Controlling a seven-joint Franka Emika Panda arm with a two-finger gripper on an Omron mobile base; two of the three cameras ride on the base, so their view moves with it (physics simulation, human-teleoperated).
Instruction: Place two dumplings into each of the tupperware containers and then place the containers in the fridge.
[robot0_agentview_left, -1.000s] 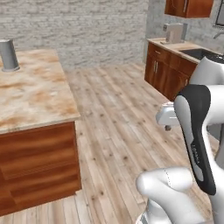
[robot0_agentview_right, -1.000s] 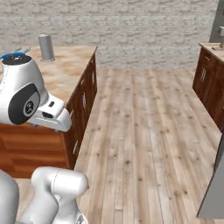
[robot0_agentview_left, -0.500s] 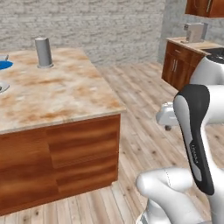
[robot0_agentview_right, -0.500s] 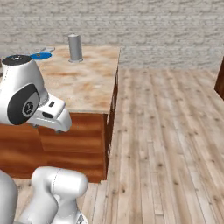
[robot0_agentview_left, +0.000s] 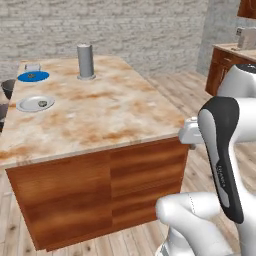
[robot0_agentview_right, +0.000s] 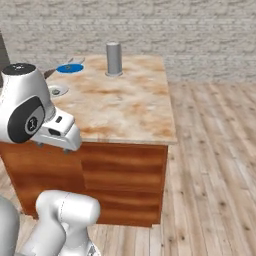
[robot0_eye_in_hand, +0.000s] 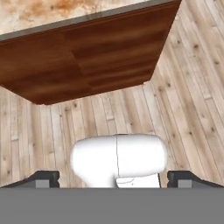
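Task status: early, nothing packed as far as the views show.

Left to right in the left base view: a dark grey bar stool (robot0_agentview_left: 8, 88) is cut by the left edge of the marbled tan stone surface (robot0_agentview_left: 100, 115) on its brown wooden island. Next, a round light-grey plate (robot0_agentview_left: 35, 103) carries one small mottled tan-brown dumpling (robot0_agentview_left: 43, 103). Behind it lies a round blue plate (robot0_agentview_left: 33, 76) with a small dark item on it, too small to identify. A small pale box-like item (robot0_agentview_left: 33, 67) sits beyond. Further right stands a tall grey cylinder (robot0_agentview_left: 85, 62).

The hand (robot0_eye_in_hand: 113, 177) points down over the wooden plank floor (robot0_eye_in_hand: 183, 87), fingertips set wide apart, holding nothing.

Remaining, by judgement: all dumpling transfers, then both containers to the fridge.
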